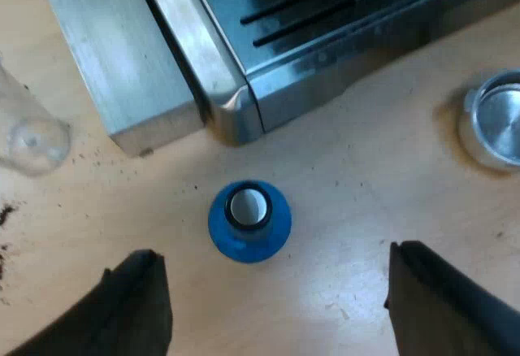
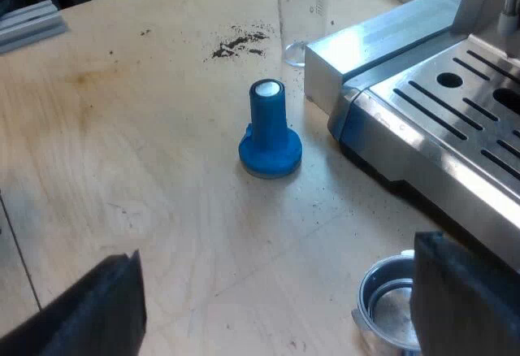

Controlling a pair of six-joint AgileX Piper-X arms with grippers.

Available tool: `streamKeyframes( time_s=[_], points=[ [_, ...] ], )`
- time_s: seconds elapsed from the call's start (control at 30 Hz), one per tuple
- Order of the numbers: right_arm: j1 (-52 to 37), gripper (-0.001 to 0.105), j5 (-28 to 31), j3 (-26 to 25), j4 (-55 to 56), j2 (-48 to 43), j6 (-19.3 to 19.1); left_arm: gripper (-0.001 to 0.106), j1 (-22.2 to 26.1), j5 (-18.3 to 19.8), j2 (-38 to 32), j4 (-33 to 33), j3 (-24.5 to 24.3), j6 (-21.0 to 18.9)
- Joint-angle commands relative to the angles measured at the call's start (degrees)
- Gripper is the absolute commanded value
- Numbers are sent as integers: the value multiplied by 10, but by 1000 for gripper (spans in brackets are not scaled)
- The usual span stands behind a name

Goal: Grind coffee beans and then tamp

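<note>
Left wrist view looks straight down past my left gripper (image 1: 275,268), spread and empty, onto the blue tamper (image 1: 249,219) standing on the table (image 1: 366,185) near a corner of the espresso machine (image 1: 325,39). A pinch landing off-centre on its narrow stem could, I judge, tip it. Right wrist view, past my right gripper (image 2: 276,260), equally spread and empty, gives the side profile that the top-down look lacks, with the metal holder (image 2: 388,303) beside one finger and grounds (image 2: 240,43) spilled by the measuring glass (image 2: 303,6).
</note>
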Motion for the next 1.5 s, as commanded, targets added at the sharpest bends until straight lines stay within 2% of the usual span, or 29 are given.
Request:
streamKeyframes(
  time_s=[0.03, 0.13, 0.47, 1.07, 1.23, 1.3, 1.4, 1.5],
  points=[
    [1, 69, 1, -1, -8, -1, 2, 60, 0, 5, 39, -18, -4, -6],
    [1, 69, 1, -1, -8, -1, 2, 60, 0, 26, 84, -36, -4, -6],
    [1, 69, 1, -1, -8, -1, 2, 60, 0, 8, 196, -92, -4, -4],
    [1, 69, 1, -1, -8, -1, 2, 60, 0, 3, 377, -126, -3, -4],
    [1, 69, 1, -1, -8, -1, 2, 60, 0, 3, 399, -126, -3, -4],
    [1, 69, 1, -1, -8, -1, 2, 57, 0, -2, 399, -126, -3, -4],
    [1, 69, 1, -1, -6, -1, 2, 42, 0, -19, 399, -119, -3, -4],
    [1, 69, 1, -1, -6, -1, 2, 21, 0, -21, 399, -111, -3, 2]
  ],
)
